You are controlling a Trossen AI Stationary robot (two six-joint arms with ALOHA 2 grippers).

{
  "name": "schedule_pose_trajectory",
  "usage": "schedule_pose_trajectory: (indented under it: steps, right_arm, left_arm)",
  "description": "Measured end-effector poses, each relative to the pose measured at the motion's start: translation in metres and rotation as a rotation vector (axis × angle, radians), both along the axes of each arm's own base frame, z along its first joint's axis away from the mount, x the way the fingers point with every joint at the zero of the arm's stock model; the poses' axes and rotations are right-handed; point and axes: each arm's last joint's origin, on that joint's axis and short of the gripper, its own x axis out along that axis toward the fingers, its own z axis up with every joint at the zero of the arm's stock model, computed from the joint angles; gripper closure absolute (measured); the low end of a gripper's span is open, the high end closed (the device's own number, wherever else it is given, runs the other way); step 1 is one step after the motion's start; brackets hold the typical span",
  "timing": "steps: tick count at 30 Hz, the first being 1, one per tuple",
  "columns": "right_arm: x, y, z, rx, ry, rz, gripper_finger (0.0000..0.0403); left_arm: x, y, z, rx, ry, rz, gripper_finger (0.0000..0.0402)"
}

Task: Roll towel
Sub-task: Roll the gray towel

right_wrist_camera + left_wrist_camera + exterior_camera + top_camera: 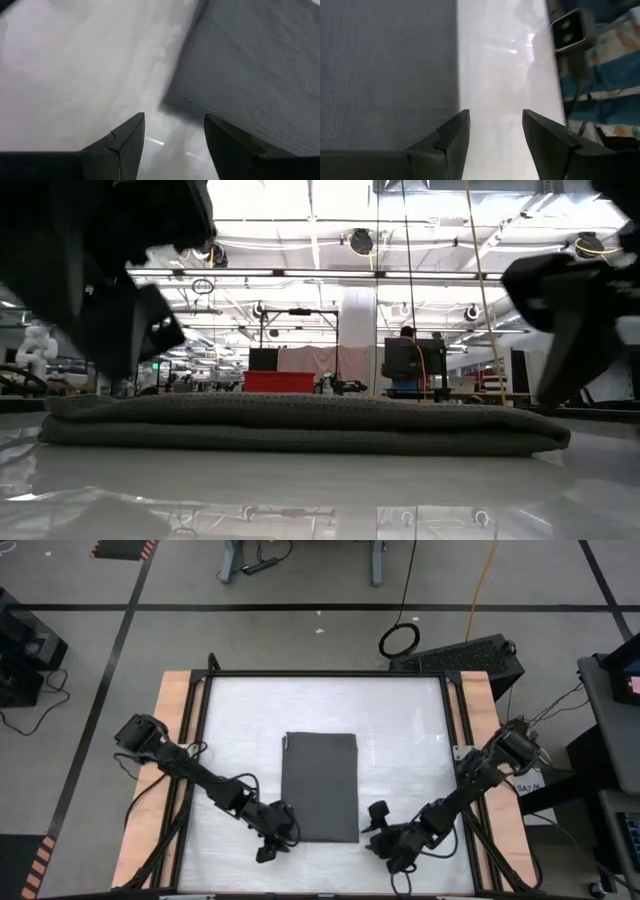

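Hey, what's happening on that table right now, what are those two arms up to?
A dark grey towel lies folded flat in the middle of the white table, not yet rolled. The left gripper and the right gripper sit by its near corners, one on each side, both open and holding nothing. Neither touches the cloth.

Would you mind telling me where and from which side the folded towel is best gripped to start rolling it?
Probably at the two corners of the short near edge of the towel. It lies flat, folded into a long rectangle, and that edge sits between the left gripper and right gripper, both open. Each could come in low from its own side; the stacked layers show at the edge in the low view, giving the fingers something to pinch.
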Motion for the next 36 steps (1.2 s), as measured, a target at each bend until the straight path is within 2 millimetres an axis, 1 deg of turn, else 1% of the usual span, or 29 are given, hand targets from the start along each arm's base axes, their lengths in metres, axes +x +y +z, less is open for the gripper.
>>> schedule_pose_trajectory:
  steps: [4, 7, 11, 15, 17, 19, 22, 28, 34, 36]
  right_arm:
    - [-0.007, 0.005, 0.000, -0.037, 0.008, 0.048, 0.0206]
    - [-0.007, 0.005, -0.002, -0.079, -0.004, 0.053, 0.0206]
    - [-0.004, 0.002, -0.001, -0.131, -0.038, 0.041, 0.0206]
    - [0.000, -0.001, -0.001, -0.164, -0.041, 0.064, 0.0206]
    - [0.002, -0.003, -0.002, -0.180, -0.039, 0.073, 0.0206]
    - [0.003, -0.004, -0.002, -0.181, -0.040, 0.087, 0.0206]
    - [0.008, -0.002, -0.005, -0.156, -0.052, 0.127, 0.0206]
    - [0.014, 0.003, -0.013, -0.153, -0.099, 0.145, 0.0206]
    - [0.015, 0.001, -0.014, -0.152, -0.095, 0.133, 0.0206]
    - [0.015, 0.001, -0.014, -0.153, -0.094, 0.134, 0.0206]
  left_arm:
    - [0.001, -0.005, 0.017, 0.012, -0.084, -0.053, 0.0215]
    - [-0.002, -0.014, 0.025, 0.126, -0.178, -0.141, 0.0214]
    - [-0.012, -0.024, 0.025, 0.346, -0.244, -0.221, 0.0195]
    - [-0.021, -0.024, 0.019, 0.546, -0.230, -0.220, 0.0154]
    - [-0.024, -0.023, 0.017, 0.609, -0.220, -0.238, 0.0133]
    - [-0.025, -0.023, 0.016, 0.634, -0.223, -0.264, 0.0116]
    - [-0.024, -0.024, 0.016, 0.601, -0.219, -0.287, 0.0103]
    - [-0.024, -0.022, 0.015, 0.640, -0.220, -0.312, 0.0100]
    - [-0.023, -0.023, 0.000, 0.708, -0.199, -0.404, 0.0100]
    - [-0.022, -0.023, -0.003, 0.722, -0.193, -0.407, 0.0100]
